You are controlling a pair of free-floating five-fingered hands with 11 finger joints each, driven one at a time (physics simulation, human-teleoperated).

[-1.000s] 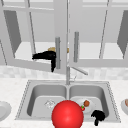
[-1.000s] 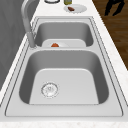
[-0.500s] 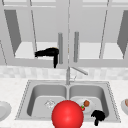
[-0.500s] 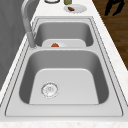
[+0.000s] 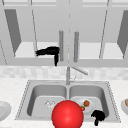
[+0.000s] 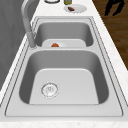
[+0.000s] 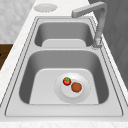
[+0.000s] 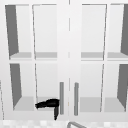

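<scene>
The left hand (image 5: pixel 50 51) is at the left cabinet door handle (image 5: pixel 61 45), fingers seemingly curled on it. The right hand (image 5: pixel 98 115) hangs clenched near the sink's (image 5: pixel 110 100) front rim.

— What sort of place was it?
— A kitchen: a double steel sink (image 5: pixel 107 95) with a faucet (image 5: pixel 68 75), and glass-fronted wall cabinets (image 8: pixel 45 62) just beside the left hand (image 5: pixel 48 51).

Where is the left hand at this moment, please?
In the front view the left hand is up at the wall cabinet, its fingers at the left door handle, above the sink.
</scene>
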